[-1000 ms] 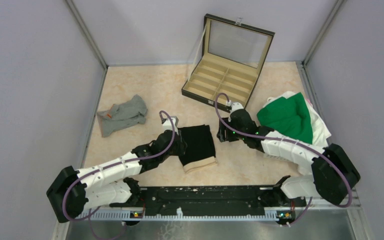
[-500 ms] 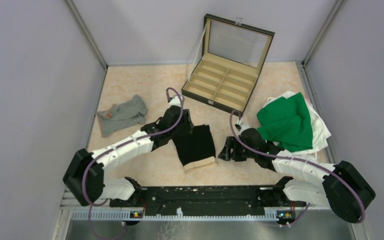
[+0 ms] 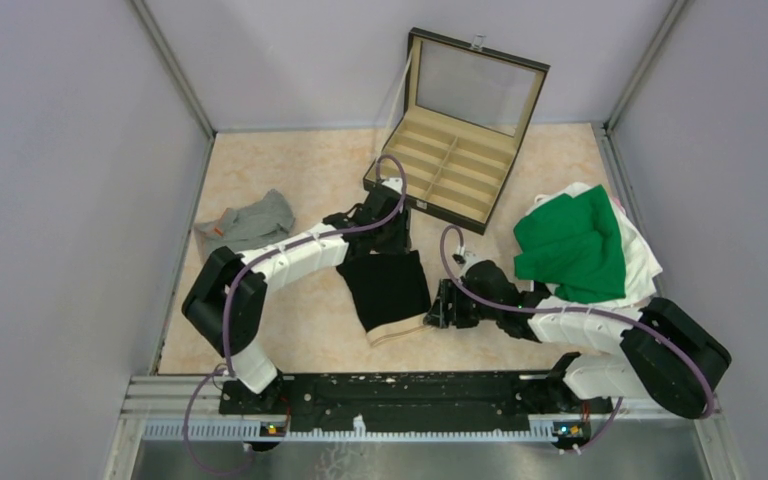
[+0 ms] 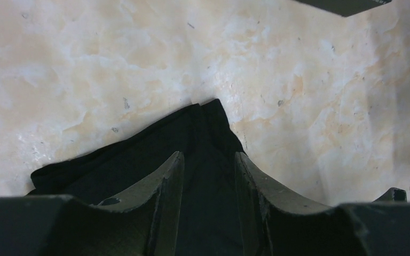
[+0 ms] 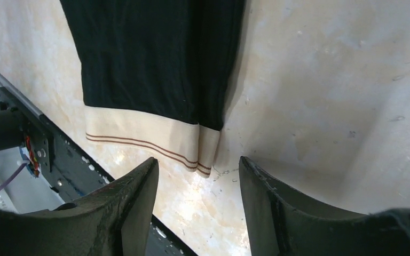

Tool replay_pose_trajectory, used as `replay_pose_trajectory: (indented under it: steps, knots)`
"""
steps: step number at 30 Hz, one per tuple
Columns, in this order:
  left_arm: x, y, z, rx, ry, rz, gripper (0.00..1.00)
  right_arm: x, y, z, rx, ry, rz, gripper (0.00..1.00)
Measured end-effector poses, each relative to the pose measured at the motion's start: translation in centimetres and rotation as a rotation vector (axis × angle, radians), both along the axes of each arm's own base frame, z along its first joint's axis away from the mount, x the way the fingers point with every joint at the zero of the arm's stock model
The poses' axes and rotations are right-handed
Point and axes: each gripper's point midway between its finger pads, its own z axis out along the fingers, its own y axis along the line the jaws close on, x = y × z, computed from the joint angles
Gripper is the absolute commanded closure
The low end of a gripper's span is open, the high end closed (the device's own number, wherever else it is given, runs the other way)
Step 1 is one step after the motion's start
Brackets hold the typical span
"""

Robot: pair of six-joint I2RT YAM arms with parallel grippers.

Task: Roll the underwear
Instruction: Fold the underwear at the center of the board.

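The black underwear lies flat mid-table, its beige striped waistband toward the near edge. My left gripper is at the garment's far edge. In the left wrist view its jaws stand apart over the black fabric, which lies flat beneath them, not pinched. My right gripper sits just right of the waistband's near right corner. It is open, with the waistband corner just ahead of the gap. The grey underwear, with its orange label, lies crumpled at the left.
An open compartmented case stands at the back, close behind the left gripper. A pile of green and white cloth lies at the right, beside the right arm. The black base rail runs along the near edge.
The left arm has reached forward from the black underwear's left side to its far edge, and its jaws have opened wider. The right gripper has drawn back to the waistband's near right corner.
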Motion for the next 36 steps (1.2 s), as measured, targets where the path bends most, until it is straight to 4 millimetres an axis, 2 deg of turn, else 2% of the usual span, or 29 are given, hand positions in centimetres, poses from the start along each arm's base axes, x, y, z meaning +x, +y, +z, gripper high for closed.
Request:
replay_pose_trajectory:
  steps: [5, 12, 19, 24, 26, 36]
  knots:
    - [-0.5, 0.0, -1.0, 0.014, 0.034, -0.015, 0.51, 0.0, 0.6, -0.2, 0.006, 0.003, 0.004, 0.5]
    - [-0.8, -0.1, -1.3, 0.017, 0.047, -0.029, 0.5, 0.0, 1.5, -0.4, 0.015, 0.015, 0.013, 0.59]
    - [-0.7, -0.3, -2.3, 0.039, 0.071, -0.046, 0.49, -0.1, 1.3, -0.8, 0.001, 0.024, -0.007, 0.75]
    - [-0.8, -0.9, -2.8, 0.038, 0.096, -0.068, 0.45, 0.2, 1.3, -0.7, 0.005, 0.013, -0.019, 0.93]
    - [-0.8, -1.3, -3.0, 0.032, 0.107, -0.081, 0.44, 0.3, 1.3, -0.7, 0.006, 0.005, -0.017, 0.97]
    - [-1.1, -3.7, -4.1, 0.057, 0.148, -0.143, 0.43, 0.4, 1.3, -0.8, 0.004, -0.012, -0.003, 1.0]
